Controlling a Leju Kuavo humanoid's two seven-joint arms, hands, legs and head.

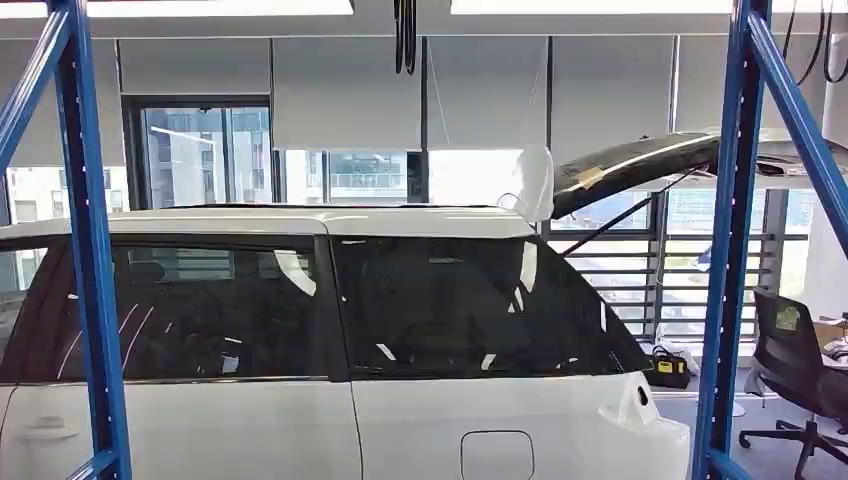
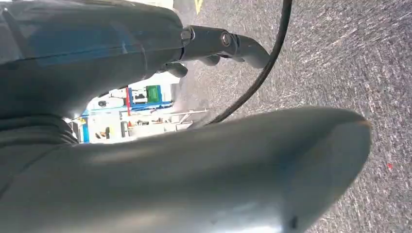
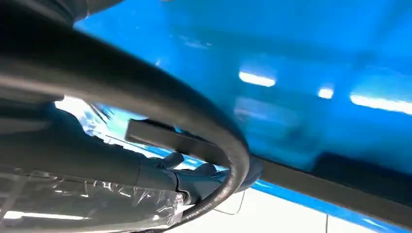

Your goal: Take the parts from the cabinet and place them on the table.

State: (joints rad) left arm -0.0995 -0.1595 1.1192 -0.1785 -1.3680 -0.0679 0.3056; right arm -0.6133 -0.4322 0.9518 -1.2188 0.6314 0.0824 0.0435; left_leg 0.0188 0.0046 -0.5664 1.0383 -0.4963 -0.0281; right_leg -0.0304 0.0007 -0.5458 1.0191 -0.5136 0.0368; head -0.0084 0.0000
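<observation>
Head view: white car (image 1: 330, 340) behind blue rack (image 1: 90, 250).
Left hand (image 2: 214, 46): hangs over floor, fingers loosely extended, empty.
Right hand (image 3: 194, 177): holds plastic-wrapped part (image 3: 87, 204); likely light, slippery; grip mid-body.

bright window (image 1: 370, 175) backlight | ceiling-light glare | wrist views blurred

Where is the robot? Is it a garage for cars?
Probably a car workshop or factory test hall, not a home garage. A white car sits indoors with its rear hatch raised, blue steel racking stands in front, and an office chair is off to the side.
</observation>
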